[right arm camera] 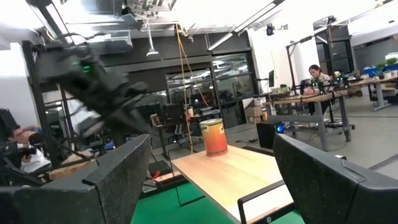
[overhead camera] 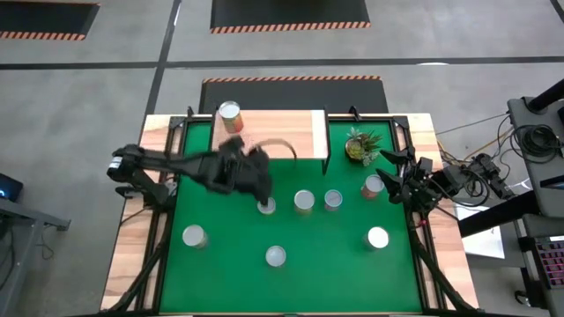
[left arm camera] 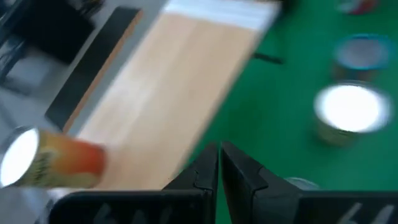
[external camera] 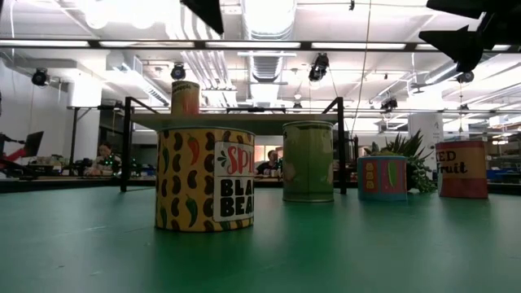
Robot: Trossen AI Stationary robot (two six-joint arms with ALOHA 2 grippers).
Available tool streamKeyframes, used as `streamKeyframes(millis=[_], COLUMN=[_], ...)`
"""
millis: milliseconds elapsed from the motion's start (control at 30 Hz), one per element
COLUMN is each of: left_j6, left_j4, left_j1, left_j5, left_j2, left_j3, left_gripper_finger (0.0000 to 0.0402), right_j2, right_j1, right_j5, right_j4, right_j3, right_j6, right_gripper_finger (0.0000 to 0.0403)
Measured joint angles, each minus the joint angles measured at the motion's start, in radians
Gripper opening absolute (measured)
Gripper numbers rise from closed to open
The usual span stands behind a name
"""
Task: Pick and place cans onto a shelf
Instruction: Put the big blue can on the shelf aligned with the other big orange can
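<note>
One orange can [overhead camera: 229, 113] is already stood on the shelf [overhead camera: 282, 132] at eleven o'clock. The left gripper [left arm camera: 219, 163], fingers pressed together and empty, is poised above table cans [overhead camera: 304, 201] — presumably for the next pick. The right gripper [right arm camera: 211, 180] is held spread at three o'clock.

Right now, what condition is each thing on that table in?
Orange can: upright on the shelf, at its left end.
Seven other cans: upright on the green table.
Plant: upright beside the shelf.
Left gripper: fingers shut, empty, above the table.
Right gripper: fingers open, empty, at the right edge.
</note>
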Motion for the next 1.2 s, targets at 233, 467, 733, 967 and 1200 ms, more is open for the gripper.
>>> streamKeyframes(millis=[233, 467, 733, 967, 1200], left_j6=[-0.013, -0.066, -0.29, -0.642, -0.992], left_j4=[0.07, 0.072, 0.034, -0.06, -0.214], left_j1=[-0.178, -0.261, -0.26, -0.313, -0.441], left_j5=[0.001, 0.049, 0.381, 0.56, 0.626], left_j2=[0.087, 0.193, 0.224, 0.22, 0.215], left_j3=[-0.001, -0.001, 0.007, 0.007, 0.007], left_gripper_finger=[0.0, 0.0, 0.0, 0.0, 0.0], right_j2=[0.0, 0.0, 0.0, 0.0, 0.0], right_j1=[0.0, 0.0, 0.0, 0.0, 0.0], right_j5=[0.0, 0.0, 0.0, 0.0, 0.0], right_j4=[0.0, 0.0, -0.009, -0.021, -0.023], right_j3=[0.0, 0.0, 0.0, 0.0, 0.0], right_j6=[0.0, 0.0, 0.0, 0.0, -0.007], right_gripper_finger=[0.0327, 0.0327, 0.0327, 0.0327, 0.0327])
